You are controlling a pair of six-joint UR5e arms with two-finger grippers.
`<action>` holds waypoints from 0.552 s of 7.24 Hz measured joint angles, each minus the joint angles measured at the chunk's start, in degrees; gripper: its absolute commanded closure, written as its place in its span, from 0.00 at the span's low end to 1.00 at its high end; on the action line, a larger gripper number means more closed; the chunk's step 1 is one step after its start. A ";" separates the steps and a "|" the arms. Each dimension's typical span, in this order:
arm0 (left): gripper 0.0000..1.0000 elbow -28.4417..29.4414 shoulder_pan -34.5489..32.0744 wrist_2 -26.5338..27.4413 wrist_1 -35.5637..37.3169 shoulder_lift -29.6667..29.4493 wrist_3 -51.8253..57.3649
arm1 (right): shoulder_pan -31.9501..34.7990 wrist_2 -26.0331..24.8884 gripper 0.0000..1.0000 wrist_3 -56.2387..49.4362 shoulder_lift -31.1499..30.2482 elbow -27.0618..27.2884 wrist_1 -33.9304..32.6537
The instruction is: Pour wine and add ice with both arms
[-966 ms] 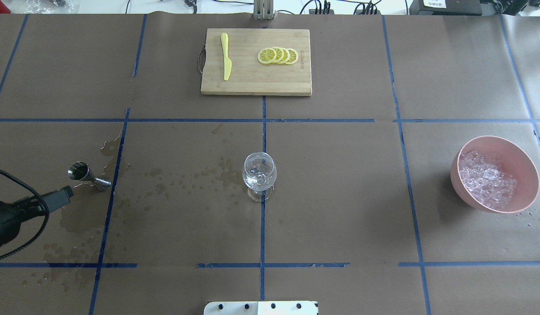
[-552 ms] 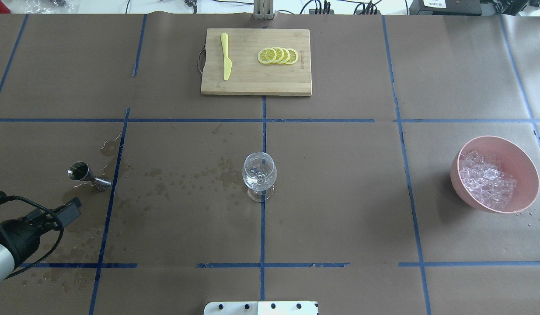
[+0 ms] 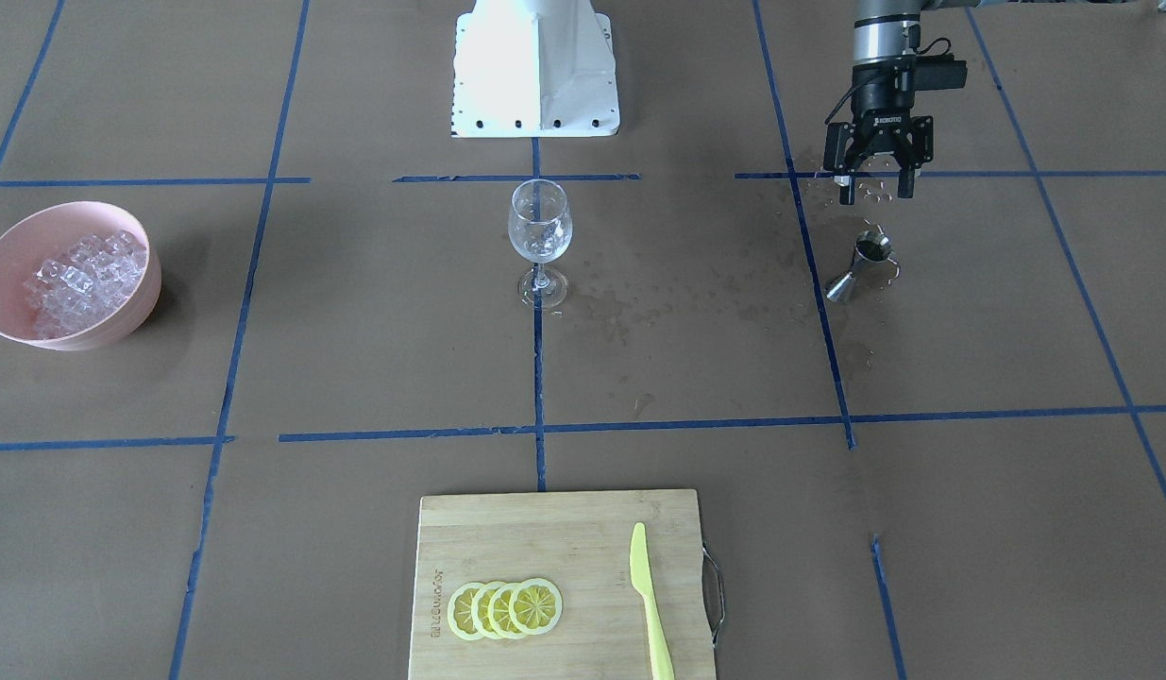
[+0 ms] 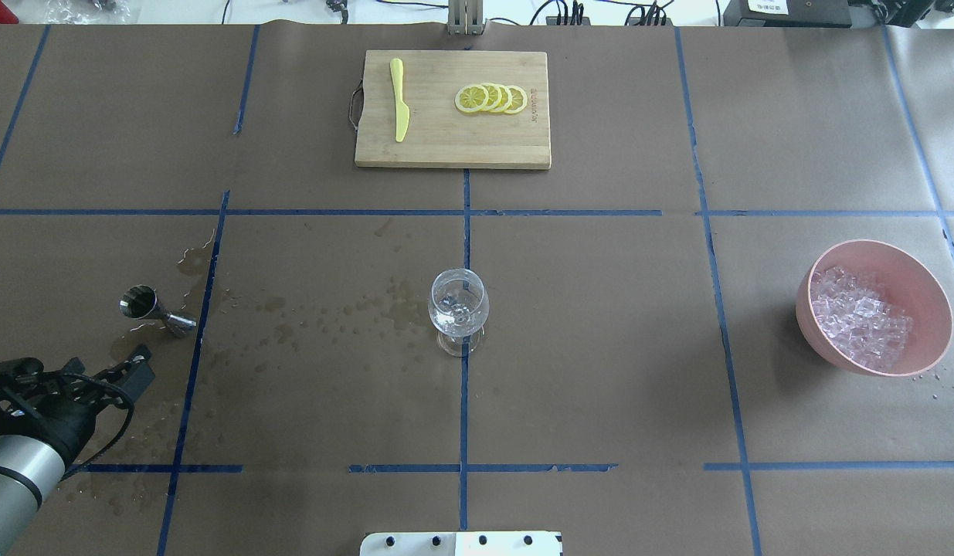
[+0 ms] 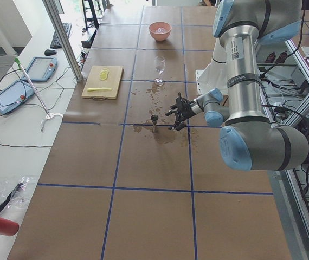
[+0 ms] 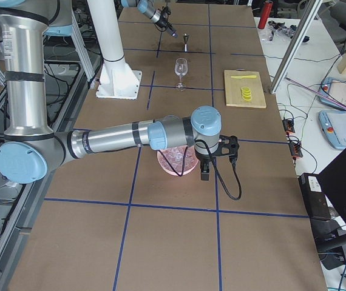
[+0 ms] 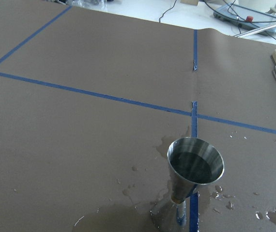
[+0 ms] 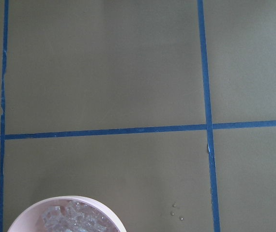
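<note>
Left gripper [image 3: 873, 187]: jaws spread wide, nothing between them. It hangs over wet paper near the table's left end, just on the robot's side of the jigger [image 3: 861, 264].

Change over the last second (overhead view): the gripper has come down beside the jigger, barely moving across the table. The wrist has swung round, so more of the left arm [image 4: 13, 471] now shows. The jigger has not shifted. It stands upright on its small end, clear of the fingers. The left wrist view looks into its cup; the interior is dark, and whether any liquid is left cannot be told.

Wine glass [image 3: 539, 227]: upright at the table's centre, unmoved. The wine [image 4: 458, 315] appears as a small clear amount low in the glass, though glints make the level hard to read. Wet patches [image 4: 330, 316] dot the paper between jigger and glass.

Ice [image 4: 859, 320]: heaped in the pink bowl [image 4: 921, 278] near the table's right end, undisturbed.

Right gripper [image 6: 204, 171]: seen only from the side camera at the right end, hanging by the bowl. Its jaws are wide open.

Judgement: the pour looks finished, with the jigger set down and released and the left arm coming down toward it, seemingly to pick it up again. The ice step is what remains, and the right arm seems staged for it.
</note>
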 measured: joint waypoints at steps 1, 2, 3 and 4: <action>0.00 2.61 0.33 2.54 0.11 -2.63 0.29 | -0.16 0.06 0.00 0.05 -0.01 0.05 0.00; 0.00 4.57 0.47 4.55 0.18 -4.87 0.57 | -0.27 0.12 0.00 0.07 -0.02 0.12 0.00; 0.00 5.83 0.48 6.81 0.26 -6.11 1.35 | -0.33 0.14 0.00 0.08 -0.02 0.25 0.00; 0.00 6.97 0.47 9.20 0.32 -6.93 2.39 | -0.41 0.25 0.00 0.09 -0.02 0.40 0.00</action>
